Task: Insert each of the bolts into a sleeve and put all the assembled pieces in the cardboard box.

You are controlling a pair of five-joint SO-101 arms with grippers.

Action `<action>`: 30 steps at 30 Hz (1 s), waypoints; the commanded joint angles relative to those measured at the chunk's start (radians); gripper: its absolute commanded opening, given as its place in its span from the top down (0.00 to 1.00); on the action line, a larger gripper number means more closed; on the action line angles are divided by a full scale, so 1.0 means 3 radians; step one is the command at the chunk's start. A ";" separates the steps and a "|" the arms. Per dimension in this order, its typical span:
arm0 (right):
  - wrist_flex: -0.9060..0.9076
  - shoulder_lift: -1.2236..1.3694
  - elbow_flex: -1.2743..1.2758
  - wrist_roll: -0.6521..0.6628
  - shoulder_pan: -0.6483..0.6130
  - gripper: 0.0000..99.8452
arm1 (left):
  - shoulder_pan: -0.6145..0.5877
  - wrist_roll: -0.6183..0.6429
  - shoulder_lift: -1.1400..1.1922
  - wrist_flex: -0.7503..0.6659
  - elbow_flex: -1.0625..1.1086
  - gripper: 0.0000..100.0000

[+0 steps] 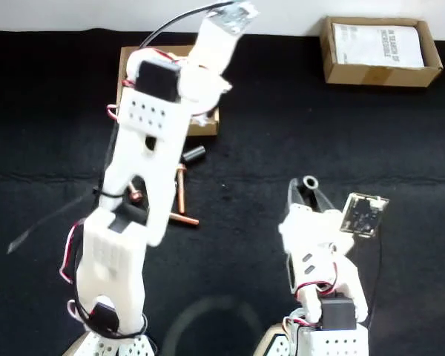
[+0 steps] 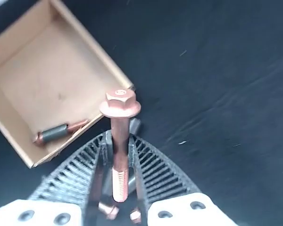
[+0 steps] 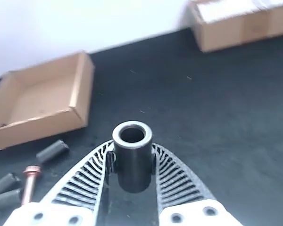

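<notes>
Nearest the arm bases, the right gripper sits low over the black cloth that covers the table. Its ribbed jaws are pinched on a dark sleeve, held upright with the open bore facing up; from above, the sleeve shows as a small ring at the tip of the jaws. Across from it and a little farther out, beside and partly under the extended left arm, loose parts lie on the cloth: copper bolts near one another and a short dark loose sleeve just beyond them. The right wrist view shows more loose sleeves lying beside one bolt. Farther out, the left gripper hangs above the cloth just beside a corner of the cardboard box. Its jaws are clamped on a copper bolt, with the flanged hex head standing out past the fingertips and the threaded end back between the jaws. In the open, shallow box, one assembled piece, a bolt through a sleeve, lies against a wall. At the far right edge of the cloth, well apart, stands a second box with a printed sheet in it, and behind it runs a white wall
</notes>
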 commanded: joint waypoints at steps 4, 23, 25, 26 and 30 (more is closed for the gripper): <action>-0.0315 -0.0028 0.0003 -0.0015 -0.0473 0.99 | -0.0003 0.0931 -0.0580 -0.0225 -0.0366 0.99; -0.0309 -0.0028 0.0003 0.0302 -0.0688 0.99 | -0.0340 0.1396 -0.2319 0.0051 0.0529 0.99; -0.0309 -0.0028 0.0003 0.0302 -0.0688 0.99 | -0.0279 0.1391 -0.2647 0.0046 0.0979 0.99; -0.0309 -0.0028 0.0003 0.0302 -0.0688 0.99 | -0.0258 0.1386 -0.2805 0.0036 0.1189 0.99; -0.0309 -0.0028 0.0003 0.0302 -0.0688 0.99 | -0.0243 0.1386 -0.3250 -0.0046 0.1905 0.99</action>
